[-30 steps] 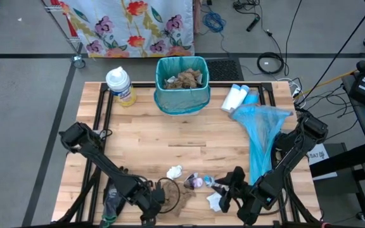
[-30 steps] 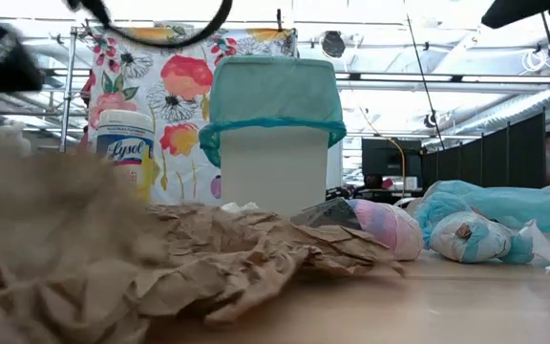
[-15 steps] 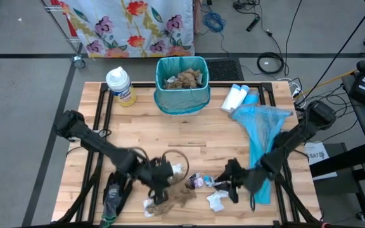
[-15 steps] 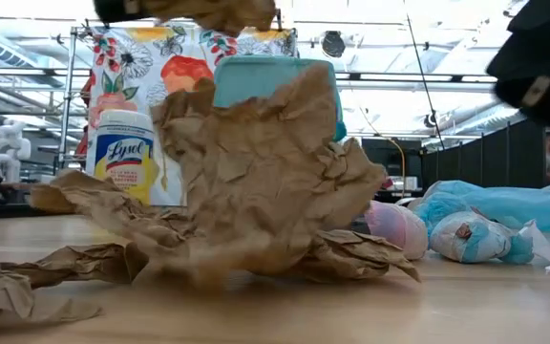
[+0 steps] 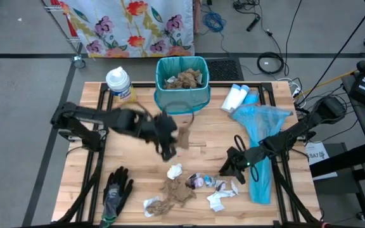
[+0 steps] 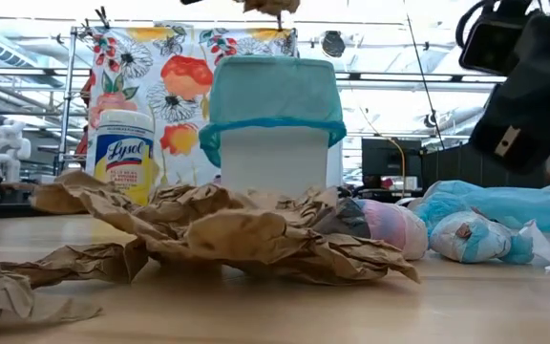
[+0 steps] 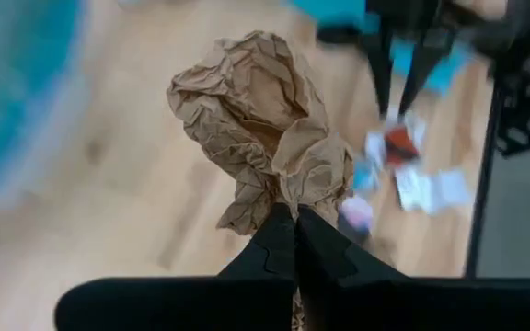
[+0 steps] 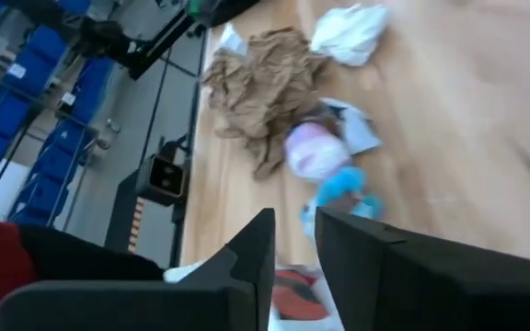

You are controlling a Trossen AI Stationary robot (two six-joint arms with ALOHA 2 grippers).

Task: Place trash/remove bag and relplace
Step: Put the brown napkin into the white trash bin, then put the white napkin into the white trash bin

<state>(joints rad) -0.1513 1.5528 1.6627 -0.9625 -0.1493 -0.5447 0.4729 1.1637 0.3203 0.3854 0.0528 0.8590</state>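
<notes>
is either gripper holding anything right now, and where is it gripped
The left gripper pinches a crumpled brown paper towel by its lower end. The right gripper holds nothing.

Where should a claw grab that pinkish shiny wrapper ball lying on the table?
Probably straight from above, fingers straddling the wrapper ball across its rounded middle. It sits low on the table, hemmed by brown paper on one side and blue-white scraps on the other, so a side approach looks crowded.
</notes>
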